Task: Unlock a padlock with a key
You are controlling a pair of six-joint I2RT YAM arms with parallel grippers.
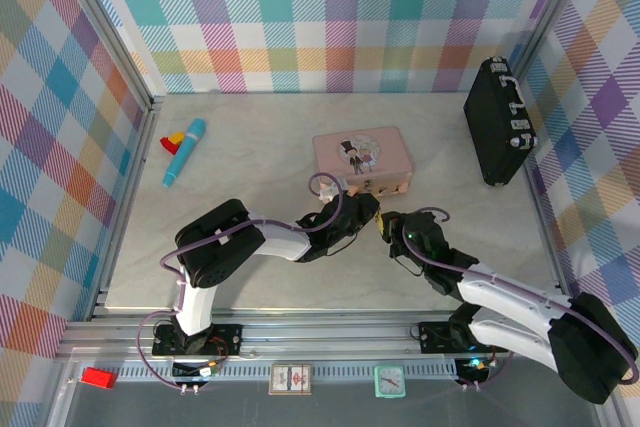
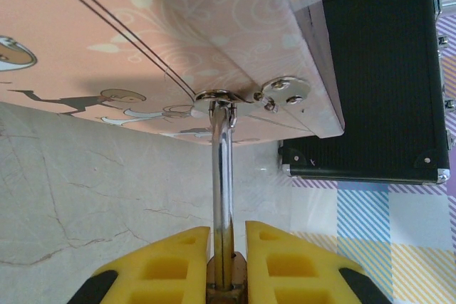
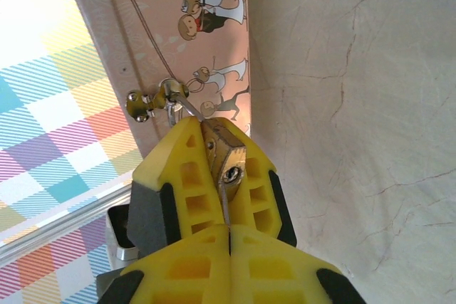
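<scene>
The pink tin (image 1: 362, 159) blocked the middle of the table (image 1: 250, 277); at its near wall the left gripper (image 1: 366, 215), clamped on the padlock (image 3: 229, 158), and the right gripper (image 1: 391, 225), pinching the key (image 3: 225, 206), met tip to tip with no gap between; the black case (image 1: 497, 135) stood by the right wall; a blue pen (image 1: 185, 152) lay far left; bare tabletop lay open behind the tin and at the near left

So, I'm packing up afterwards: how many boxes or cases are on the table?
2: the pink tin in the middle, and the black case standing at the far right. Something small could be hidden behind them.
</scene>
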